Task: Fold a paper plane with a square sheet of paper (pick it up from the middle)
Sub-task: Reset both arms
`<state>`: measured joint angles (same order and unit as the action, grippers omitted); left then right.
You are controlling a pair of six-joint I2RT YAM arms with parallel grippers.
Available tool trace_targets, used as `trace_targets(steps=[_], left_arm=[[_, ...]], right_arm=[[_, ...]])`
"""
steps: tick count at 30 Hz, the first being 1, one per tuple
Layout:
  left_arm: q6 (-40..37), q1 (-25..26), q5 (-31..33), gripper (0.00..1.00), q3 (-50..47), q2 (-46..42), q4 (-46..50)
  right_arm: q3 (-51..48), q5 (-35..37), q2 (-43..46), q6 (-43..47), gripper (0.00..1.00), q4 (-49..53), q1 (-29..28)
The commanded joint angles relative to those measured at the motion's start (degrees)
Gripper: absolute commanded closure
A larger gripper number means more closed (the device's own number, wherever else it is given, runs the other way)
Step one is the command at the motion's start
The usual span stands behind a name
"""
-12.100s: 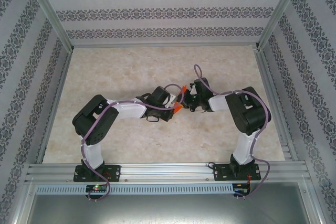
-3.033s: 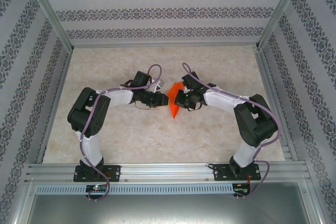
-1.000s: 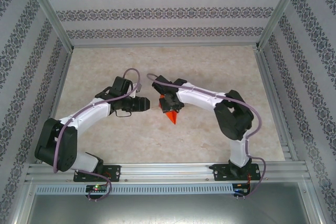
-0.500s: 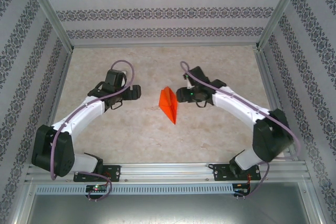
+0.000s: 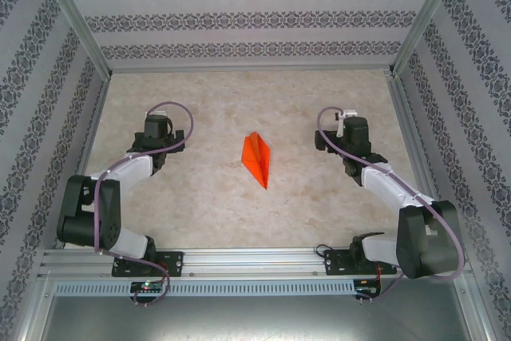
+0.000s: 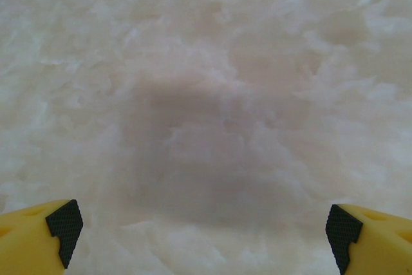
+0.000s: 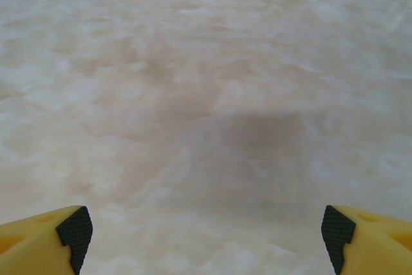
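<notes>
- The bright orange-red paper plane (image 5: 257,159), a pointed dart, lies on the pale marbled desk (image 5: 200,205), in between the two grippers and well apart from each.
- The left gripper (image 6: 203,227) and the right gripper (image 7: 205,230) are wide open and hold nothing.
- The folding looks finished. Next, I think, they only need to park away from it.

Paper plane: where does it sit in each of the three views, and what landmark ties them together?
Top external: the plane lies near the middle of the table, nose toward the near edge.
Left wrist: the marble table lies ahead of the open left hand.
Right wrist: the marble table lies ahead of the open right hand.
Shared landmark: the marble table.
</notes>
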<state>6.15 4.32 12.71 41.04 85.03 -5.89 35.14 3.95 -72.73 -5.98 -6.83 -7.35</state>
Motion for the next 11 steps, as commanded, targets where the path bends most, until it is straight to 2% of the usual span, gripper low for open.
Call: trace_targets(steps=[1,7,11], left_arm=[[-3.01,-1.48,0.66,0.00,-0.58,3.24,-10.76],[-2.67,-3.23,-2.48,0.00,-1.41,6.98,-15.58],[-2.58,-3.53,-2.92,0.00,-1.19,7.11,-15.22]], right_arm=[[-3.70,0.84,1.00,4.17,0.02,-12.46,1.85],[-7.35,-1.46,-2.85,4.31,0.02,-20.98,4.66],[-6.22,-2.55,-5.67,3.88,0.02,-21.60,5.14]])
